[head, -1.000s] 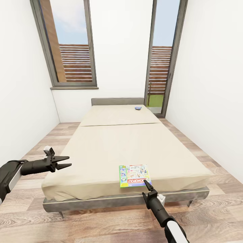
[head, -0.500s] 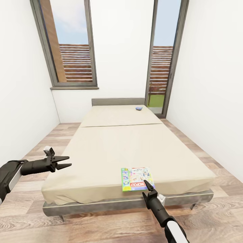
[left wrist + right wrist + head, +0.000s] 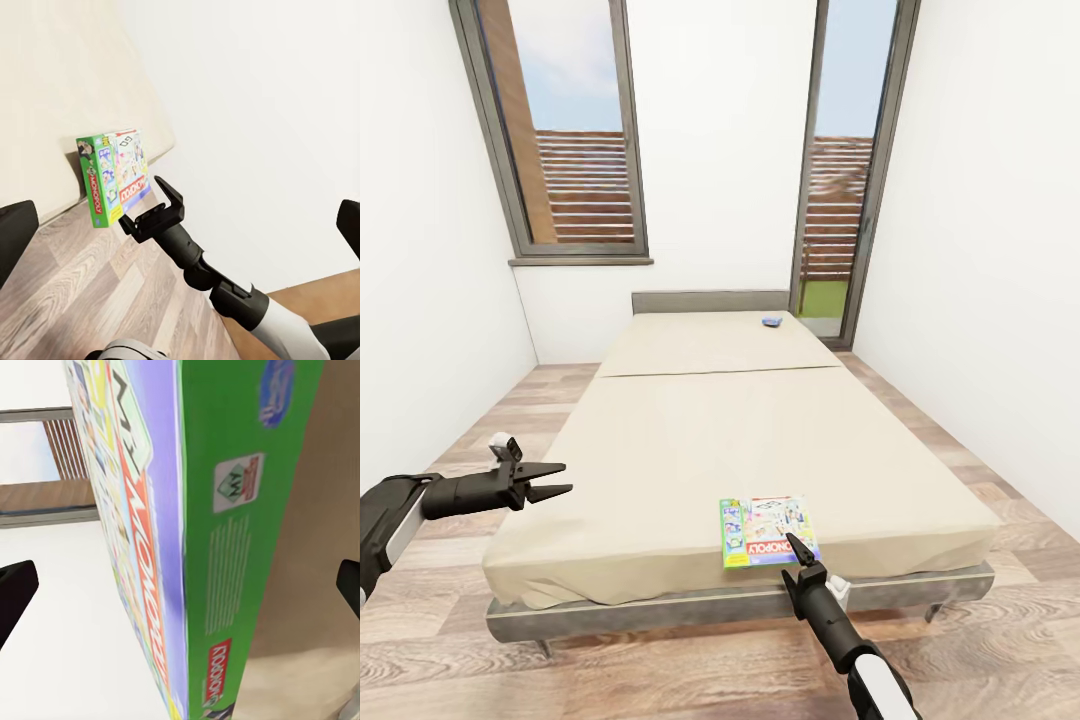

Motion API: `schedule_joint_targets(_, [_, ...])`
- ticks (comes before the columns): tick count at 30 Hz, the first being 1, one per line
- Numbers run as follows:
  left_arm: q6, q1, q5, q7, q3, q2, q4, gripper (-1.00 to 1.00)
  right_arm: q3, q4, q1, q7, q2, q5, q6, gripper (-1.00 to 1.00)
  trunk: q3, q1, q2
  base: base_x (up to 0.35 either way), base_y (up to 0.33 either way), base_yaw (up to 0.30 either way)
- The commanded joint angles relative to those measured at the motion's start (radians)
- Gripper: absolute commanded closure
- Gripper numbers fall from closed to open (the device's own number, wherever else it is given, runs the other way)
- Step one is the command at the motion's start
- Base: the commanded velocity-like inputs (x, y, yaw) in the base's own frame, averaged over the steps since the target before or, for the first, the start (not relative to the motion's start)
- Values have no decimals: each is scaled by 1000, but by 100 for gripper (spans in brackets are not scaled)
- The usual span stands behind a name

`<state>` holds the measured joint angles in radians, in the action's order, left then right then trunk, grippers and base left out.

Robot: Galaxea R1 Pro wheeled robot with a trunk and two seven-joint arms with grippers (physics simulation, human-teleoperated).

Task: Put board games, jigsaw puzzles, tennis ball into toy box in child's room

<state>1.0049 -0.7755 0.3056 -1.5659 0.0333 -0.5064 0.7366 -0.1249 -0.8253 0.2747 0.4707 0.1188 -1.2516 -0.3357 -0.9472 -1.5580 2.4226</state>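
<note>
A: Start at the fingers. What are they doing?

B: The left gripper (image 3: pixel 558 479) hangs over the floor beside the bed's left edge, its two dark fingers (image 3: pixel 546 468) spread apart with nothing between them. The right gripper (image 3: pixel 798 549) reaches the near edge of the bed. Its tips sit right at the near edge of the multicoloured board game (image 3: pixel 767 532). From the left wrist camera the right gripper (image 3: pixel 169 199) shows its two prongs parted, just beside the box (image 3: pixel 114 177); whether they touch it I cannot tell.

A: So the fingers are released, not clamped?

B: Parted on both arms. In the right wrist picture the dark finger tips (image 3: pixel 16 589) stand wide at the two sides, with the box (image 3: pixel 225 532) between them and close to the lens.

A: Any writing?

B: "MONOPOLY" in white on a red band on the lid, and again small on the green side wall, with a "MY" badge higher up that wall. The finer print is too small to read.

A: Where are the task's things?

B: That box lies flat on the beige mattress of the bed (image 3: pixel 700 440), at the foot end, right of the middle. A small blue board game (image 3: pixel 770 321) lies far off near the grey headboard (image 3: pixel 710 301), on the right side.

A: What surrounds it?

B: Wooden floor (image 3: pixel 450 640), white walls, a window (image 3: pixel 555 130) on the left and a glass door (image 3: pixel 845 170) on the right.
</note>
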Motion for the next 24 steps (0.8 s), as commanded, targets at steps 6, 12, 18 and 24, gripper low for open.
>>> schedule_joint_targets(6, [11, -1, 1, -5, 3, 0, 0, -100, -4, 0, 1, 0, 1, -8, -9, -100, -1, 0, 0, 1, 0, 0])
schedule_joint_targets(12, [11, -1, 1, -5, 3, 0, 0, -100, -4, 0, 1, 0, 1, -8, -9, -100, -1, 0, 0, 57, 30, 0])
schedule_joint_targets(18, [11, -1, 2, -5, 3, 0, 0, -100, -4, 0, 1, 0, 1, -8, -9, -100, -1, 0, 0, 34, 17, 0])
schedule_joint_targets(24, [11, -1, 2, -5, 3, -1, -1, -100, -4, -1, 1, 0, 1, -8, -9, -100, -1, 0, 0, 9, 4, 0])
